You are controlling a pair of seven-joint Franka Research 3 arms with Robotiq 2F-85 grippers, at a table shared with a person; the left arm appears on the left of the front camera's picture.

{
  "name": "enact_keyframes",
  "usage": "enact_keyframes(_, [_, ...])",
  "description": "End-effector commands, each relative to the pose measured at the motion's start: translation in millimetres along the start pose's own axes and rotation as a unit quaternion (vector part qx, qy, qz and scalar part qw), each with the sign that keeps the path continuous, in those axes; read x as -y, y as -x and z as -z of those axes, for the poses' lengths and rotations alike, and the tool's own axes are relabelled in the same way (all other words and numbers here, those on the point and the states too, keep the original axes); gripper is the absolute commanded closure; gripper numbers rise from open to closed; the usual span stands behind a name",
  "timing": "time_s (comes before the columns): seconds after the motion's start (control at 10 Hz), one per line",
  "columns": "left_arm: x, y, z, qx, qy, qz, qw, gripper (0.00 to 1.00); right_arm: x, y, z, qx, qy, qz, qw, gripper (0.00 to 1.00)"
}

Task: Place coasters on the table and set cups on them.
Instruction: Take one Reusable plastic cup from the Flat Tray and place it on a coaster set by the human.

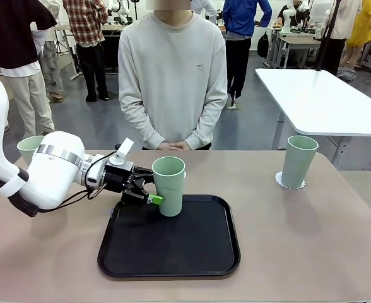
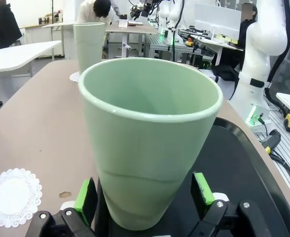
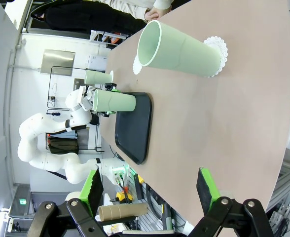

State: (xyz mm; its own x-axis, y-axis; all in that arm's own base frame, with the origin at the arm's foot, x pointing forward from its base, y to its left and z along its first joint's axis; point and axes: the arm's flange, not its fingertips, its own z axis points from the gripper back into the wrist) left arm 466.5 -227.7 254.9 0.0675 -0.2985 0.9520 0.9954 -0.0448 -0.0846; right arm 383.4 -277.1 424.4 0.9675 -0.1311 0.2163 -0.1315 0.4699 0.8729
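A tall mint-green plastic tumbler (image 1: 170, 185) on the black rounded tray (image 1: 169, 259) is being straddled by the open left gripper (image 1: 149, 194), pads not touching; the right gripper (image 3: 150, 190) is being held open, empty.

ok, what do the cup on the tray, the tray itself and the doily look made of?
Cup: probably plastic, matte pale mint, thin uniform rim, no shine.
Tray: likely hard plastic, black, smooth, with soft sheen along its raised rim.
Doily: looks like paper, white, flat, punched lacy scalloped edge.
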Motion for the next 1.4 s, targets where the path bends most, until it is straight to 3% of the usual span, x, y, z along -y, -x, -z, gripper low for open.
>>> enact_keyframes(0.0, [-5,-3,14,-0.008,0.014,0.009,1.000,0.00,0,0,-2,-0.008,0.003,0.002,1.000,0.00])
enact_keyframes(0.3, [-6,-1,37,-0.018,0.027,0.026,0.999,0.00,0,0,-2,-0.008,0.003,0.002,1.000,0.00])
enact_keyframes(0.6, [-8,-5,43,0.012,0.056,0.036,0.998,0.00,0,0,-2,-0.008,0.003,0.002,1.000,0.00])
enact_keyframes(0.7, [-5,-9,40,0.025,0.071,0.044,0.996,0.59,0,0,-2,-0.008,0.003,0.002,1.000,0.00])
enact_keyframes(0.8, [0,-17,37,0.034,0.072,0.043,0.996,0.59,0,0,-2,-0.008,0.003,0.002,1.000,0.00])
enact_keyframes(0.9, [1,-26,35,0.024,0.058,0.047,0.997,1.00,0,0,-2,-0.008,0.003,0.002,1.000,0.00])
enact_keyframes(1.0, [-1,-38,32,0.015,0.048,0.033,0.998,0.62,0,0,-2,-0.008,0.003,0.002,1.000,0.00])
enact_keyframes(1.1, [-5,-55,28,0.005,0.035,0.027,0.999,1.00,0,0,-2,-0.008,0.003,0.002,1.000,0.00])
enact_keyframes(1.3, [-24,-91,22,0.001,0.030,0.009,1.000,1.00,0,0,-2,-0.008,0.003,0.002,1.000,0.00])
